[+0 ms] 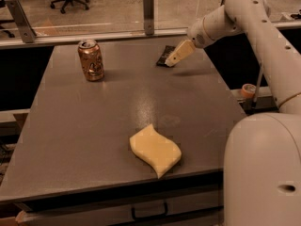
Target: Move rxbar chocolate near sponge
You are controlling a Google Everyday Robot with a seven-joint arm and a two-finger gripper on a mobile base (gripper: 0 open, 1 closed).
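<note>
The rxbar chocolate [164, 55] is a small flat black wrapper lying at the far right of the grey table [70, 140]; my gripper partly hides it. The gripper [174, 59] has pale tan fingers. It hangs just over the bar's right side, pointing down and to the left. The sponge [155, 149] is pale yellow with wavy edges. It lies flat near the table's front edge, well apart from the bar.
A copper-brown soda can [91, 60] stands upright at the far left of the table. My white arm [263, 46] reaches in from the right. A glass barrier with metal posts [148, 6] runs behind the table. An orange-topped small object [248, 90] sits off the right edge.
</note>
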